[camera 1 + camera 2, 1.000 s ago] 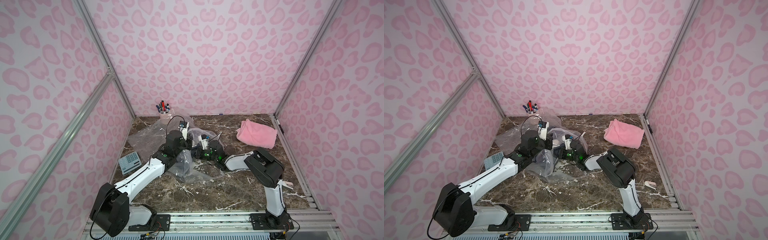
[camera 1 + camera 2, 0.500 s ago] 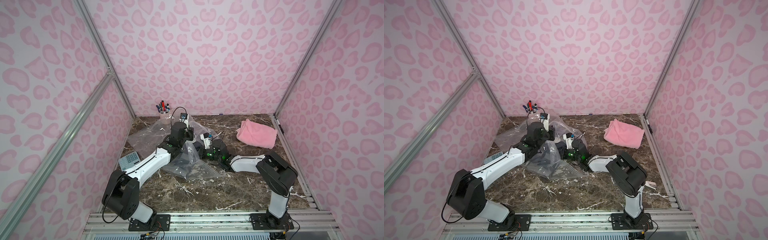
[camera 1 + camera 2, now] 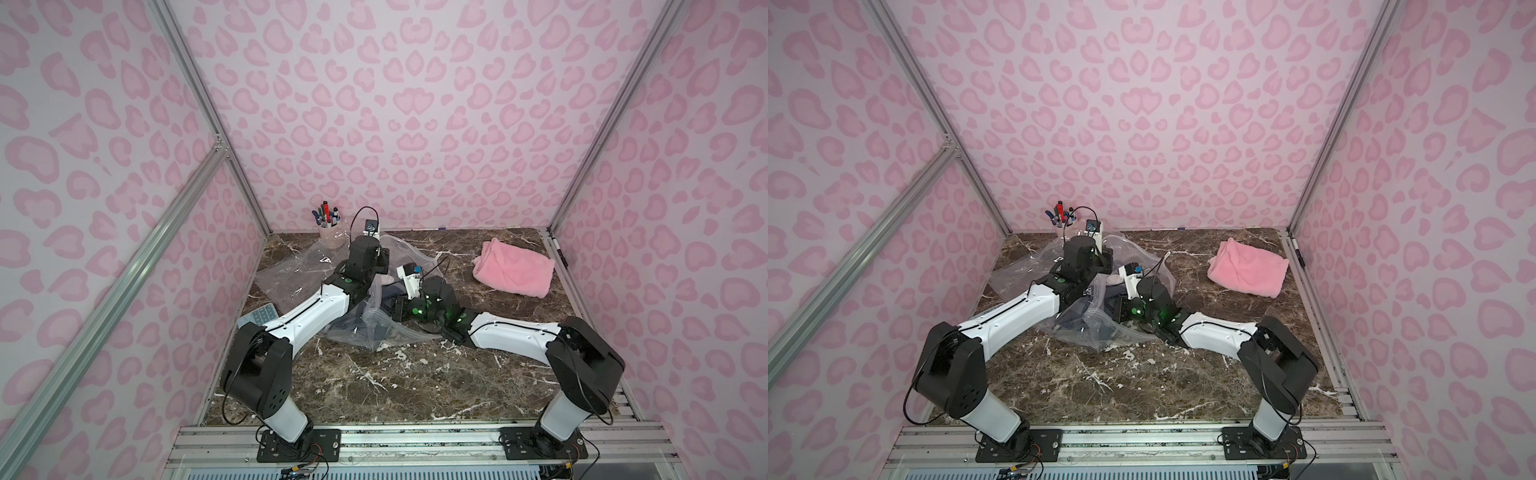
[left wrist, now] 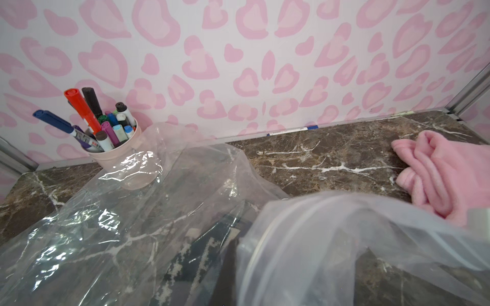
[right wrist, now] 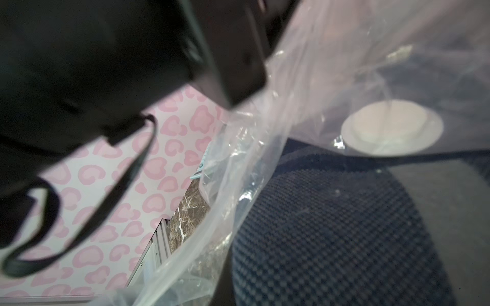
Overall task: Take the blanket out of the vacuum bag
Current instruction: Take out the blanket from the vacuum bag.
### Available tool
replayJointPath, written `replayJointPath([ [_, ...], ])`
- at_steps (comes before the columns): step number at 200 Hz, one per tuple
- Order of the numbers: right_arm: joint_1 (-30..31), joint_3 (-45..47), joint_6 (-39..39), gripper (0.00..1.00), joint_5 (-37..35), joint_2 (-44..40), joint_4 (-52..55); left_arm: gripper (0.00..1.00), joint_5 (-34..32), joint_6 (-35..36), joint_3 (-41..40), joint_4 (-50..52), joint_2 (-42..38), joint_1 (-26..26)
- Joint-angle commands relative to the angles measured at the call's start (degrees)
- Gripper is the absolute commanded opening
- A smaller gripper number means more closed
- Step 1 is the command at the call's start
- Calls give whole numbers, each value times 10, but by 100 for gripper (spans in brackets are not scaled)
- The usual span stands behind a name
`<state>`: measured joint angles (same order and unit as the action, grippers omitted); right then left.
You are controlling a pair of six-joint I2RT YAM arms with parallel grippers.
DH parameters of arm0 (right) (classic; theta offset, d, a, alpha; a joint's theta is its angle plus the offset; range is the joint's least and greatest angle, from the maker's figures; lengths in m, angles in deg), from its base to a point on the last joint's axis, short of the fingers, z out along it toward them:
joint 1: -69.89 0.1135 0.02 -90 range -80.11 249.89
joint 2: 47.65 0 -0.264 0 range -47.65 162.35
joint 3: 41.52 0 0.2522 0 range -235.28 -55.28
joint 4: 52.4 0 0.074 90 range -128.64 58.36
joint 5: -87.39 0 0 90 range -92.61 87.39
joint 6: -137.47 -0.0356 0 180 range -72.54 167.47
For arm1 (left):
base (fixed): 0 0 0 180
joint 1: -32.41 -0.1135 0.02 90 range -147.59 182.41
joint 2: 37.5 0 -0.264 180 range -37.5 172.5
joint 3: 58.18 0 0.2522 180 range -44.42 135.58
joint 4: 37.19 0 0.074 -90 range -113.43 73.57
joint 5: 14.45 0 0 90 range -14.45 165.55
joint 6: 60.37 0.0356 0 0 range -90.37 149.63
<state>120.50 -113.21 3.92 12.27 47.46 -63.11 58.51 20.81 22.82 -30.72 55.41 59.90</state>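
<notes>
The vacuum bag [image 3: 291,272], clear and crinkly, lies crumpled at the table's middle left; its white valve disc [image 5: 392,127] shows in the right wrist view. Inside it is the blanket [image 5: 331,225], dark blue and waffle-textured, also seen through the plastic [image 4: 201,254]. My left gripper [image 3: 383,261] is raised at the bag's far side, shut, with the bag's zip edge [image 4: 305,212] held up; its fingers are hidden. My right gripper [image 3: 397,309] reaches into the bag's mouth from the right and is shut, apparently on the blanket; its fingers are hidden by plastic and fabric.
A folded pink cloth [image 3: 513,272] lies at the back right. A cup of markers [image 3: 330,235] stands by the back wall, touching the bag. A small calculator [image 3: 259,316] lies near the left wall, and a pen [image 3: 557,251] along the right edge.
My left arm has swung back toward the wall and kept the bag's plastic held up. My right arm has raised its gripper, which stayed near the bag's mouth.
</notes>
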Motion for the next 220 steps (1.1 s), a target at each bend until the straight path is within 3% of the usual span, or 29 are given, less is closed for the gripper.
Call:
replayJointPath([
  [1,0,-21,58,0,-42,-30,45,4,-3,-9,-17,-3,-10,-1],
  [78,-7,-27,64,0,-62,-88,80,4,4,-35,-71,7,-39,-1],
  [115,-17,-24,72,0,-81,-146,101,4,-91,-62,-76,43,-35,-5],
  [156,-37,-23,79,0,-101,-194,135,4,-143,-98,-84,48,-24,-11],
  [220,-121,-16,97,0,-101,-276,182,4,-246,-143,-83,50,-21,-16],
])
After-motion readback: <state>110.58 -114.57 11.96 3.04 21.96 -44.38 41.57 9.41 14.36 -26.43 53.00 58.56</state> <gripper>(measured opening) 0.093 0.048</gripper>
